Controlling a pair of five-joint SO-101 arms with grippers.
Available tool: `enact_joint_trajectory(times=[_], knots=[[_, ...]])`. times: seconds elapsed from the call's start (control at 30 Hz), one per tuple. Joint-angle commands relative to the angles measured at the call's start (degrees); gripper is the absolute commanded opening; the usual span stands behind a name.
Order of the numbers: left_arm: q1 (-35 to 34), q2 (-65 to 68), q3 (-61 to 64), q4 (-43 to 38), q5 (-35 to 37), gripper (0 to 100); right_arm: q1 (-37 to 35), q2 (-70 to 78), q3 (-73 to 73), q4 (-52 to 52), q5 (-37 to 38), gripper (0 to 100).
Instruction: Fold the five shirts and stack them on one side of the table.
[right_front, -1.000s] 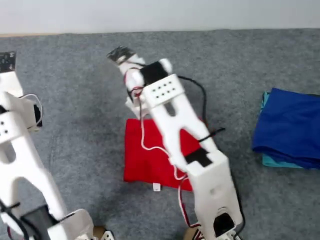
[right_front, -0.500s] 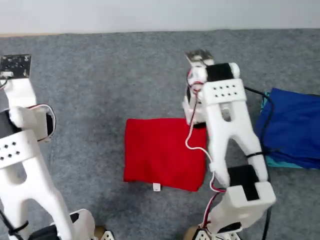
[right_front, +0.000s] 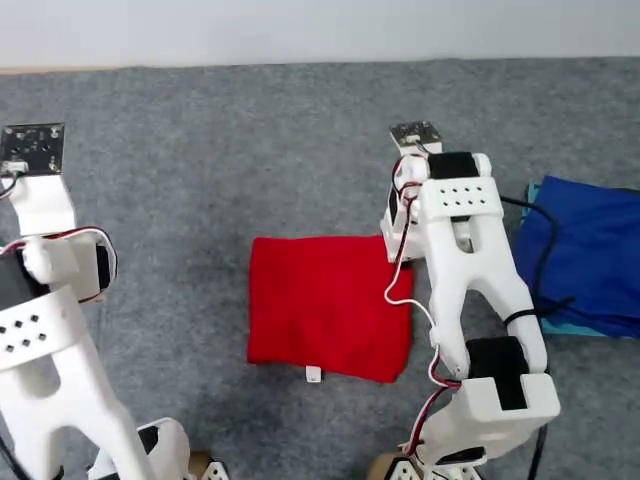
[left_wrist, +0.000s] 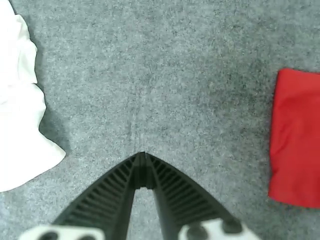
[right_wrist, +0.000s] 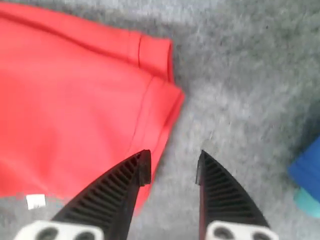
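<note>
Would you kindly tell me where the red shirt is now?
In the high view the red shirt lies flat mid-table, its right edge at the right tool, with the blue shirt pile farther to the right.

The table cover (right_front: 200, 150) is mottled grey with a fine speckle. The folded shirt (right_front: 328, 308) on it is plain bright red, with a small white label (right_front: 313, 374) at its hem. The top shirt of the stack (right_front: 585, 250) is deep royal blue, over a turquoise shirt (right_front: 570, 327). A loose garment (left_wrist: 17, 125) is plain white. The left arm (right_front: 45, 340) and right arm (right_front: 460, 210) have white shells with black motor blocks. Red and white wires run along the right arm. The left gripper (left_wrist: 141, 156) and right gripper (right_wrist: 172, 167) are black and ridged.
</note>
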Motion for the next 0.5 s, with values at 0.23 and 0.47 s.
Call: enact_joint_trajectory(times=[0.23,0.47], knots=[[0.62,-1.58,0.66,0.79,0.35,0,0.48,0.04,4.57,-9.8,0.7,18.0],[0.7,-1.58,4.0,-0.18,0.35,0,0.4,8.13,0.7,-11.74,0.97,12.5]])
